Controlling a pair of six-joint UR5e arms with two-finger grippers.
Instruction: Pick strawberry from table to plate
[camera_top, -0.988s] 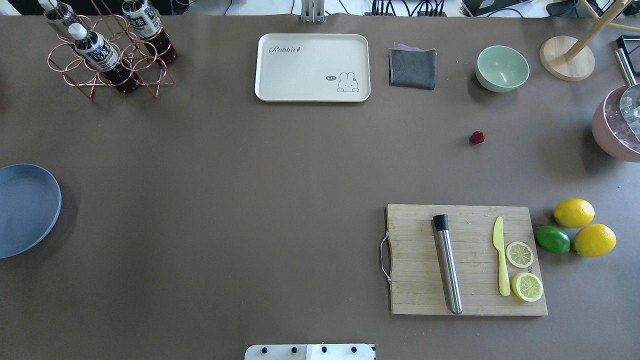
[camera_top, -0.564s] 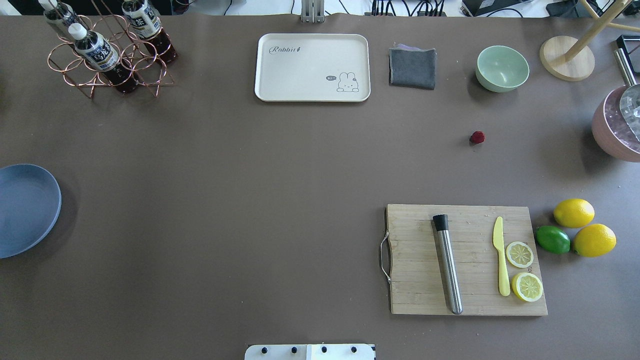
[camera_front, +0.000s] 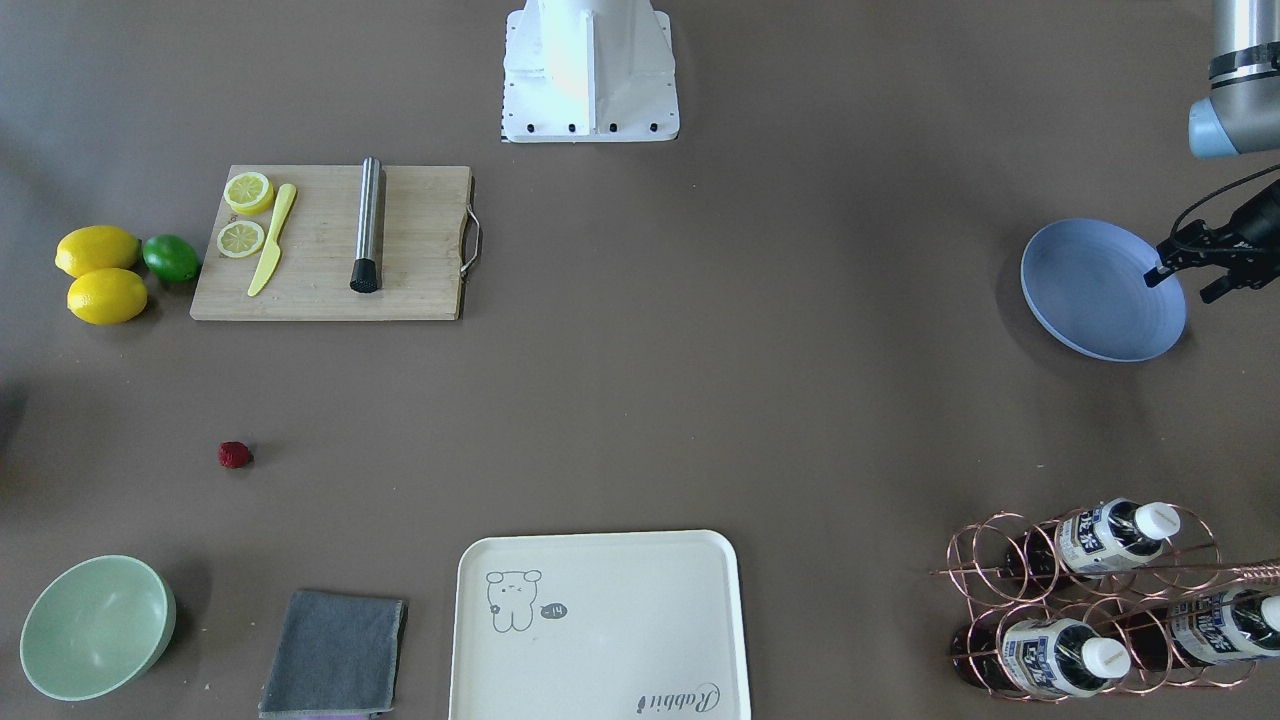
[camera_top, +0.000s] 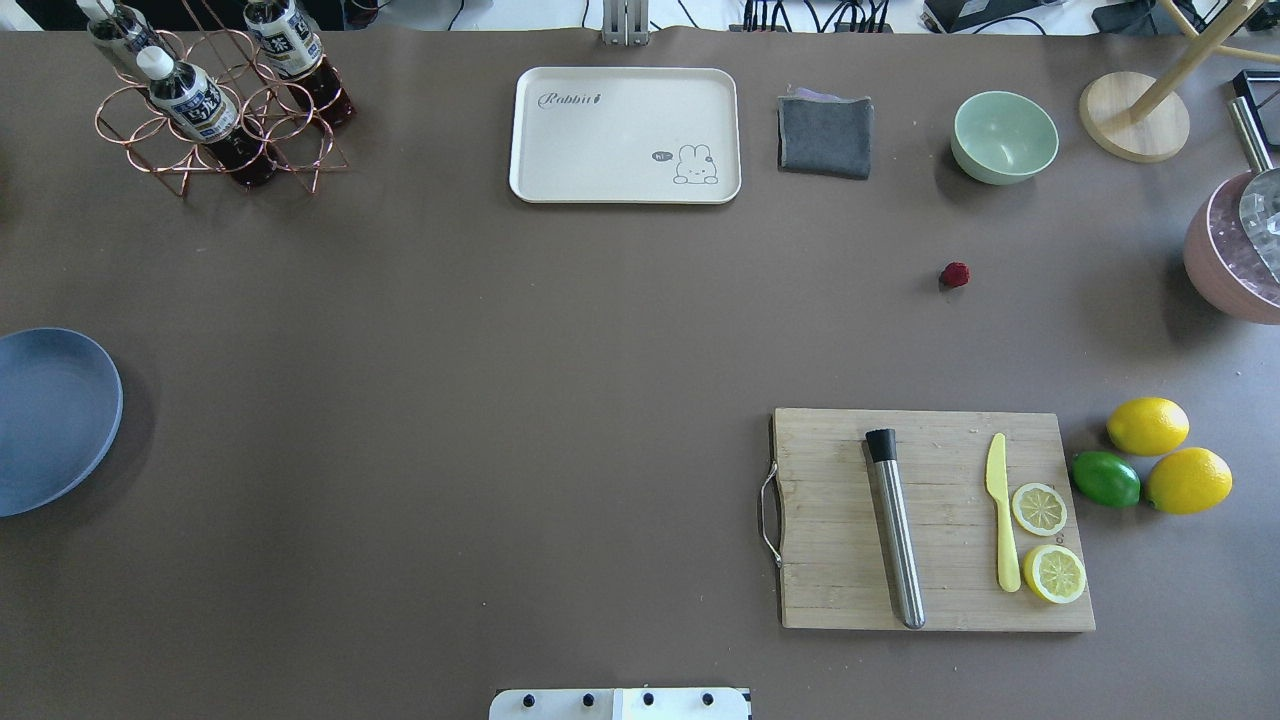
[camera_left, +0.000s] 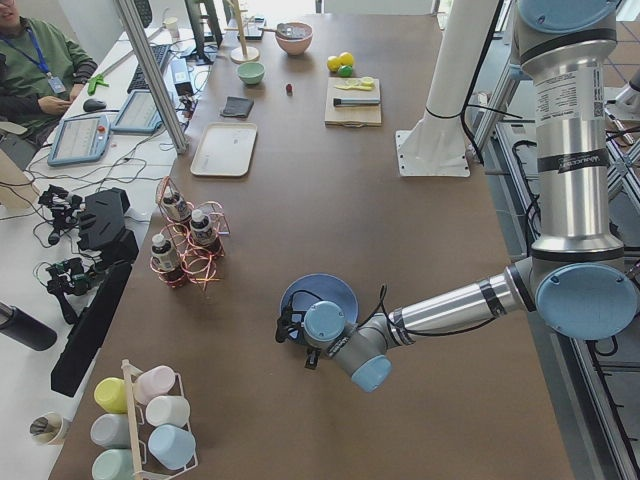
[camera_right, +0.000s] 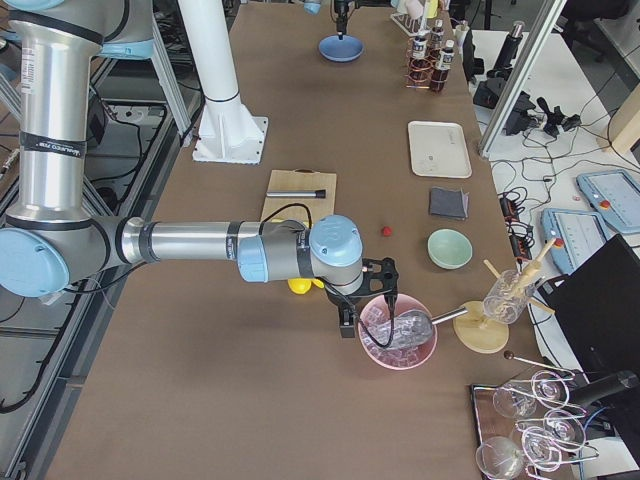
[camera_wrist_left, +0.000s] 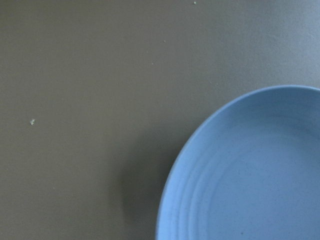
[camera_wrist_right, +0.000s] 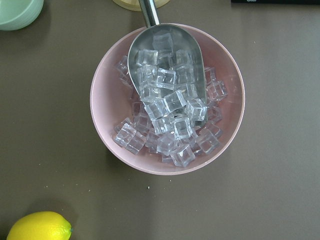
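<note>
The strawberry (camera_top: 955, 274) (camera_front: 234, 455), small and dark red, lies alone on the brown table (camera_top: 500, 350) between the green bowl and the cutting board. The blue-grey plate (camera_top: 50, 420) (camera_front: 1090, 300) sits empty at the table's far left edge, and its rim crosses the lower right of the left wrist view (camera_wrist_left: 250, 175). My left gripper (camera_front: 1180, 287) hangs over the plate's outer edge, open and holding nothing. My right gripper (camera_right: 365, 300) shows only in the right side view, above the pink bowl of ice; it is open.
A cutting board (camera_top: 935, 520) carries a steel muddler, yellow knife and lemon slices, with lemons and a lime (camera_top: 1105, 479) beside it. Along the far edge stand a green bowl (camera_top: 1004, 136), grey cloth (camera_top: 825, 135), cream tray (camera_top: 625, 135) and bottle rack (camera_top: 215, 100). A pink ice bowl (camera_wrist_right: 167, 97) holds a scoop.
</note>
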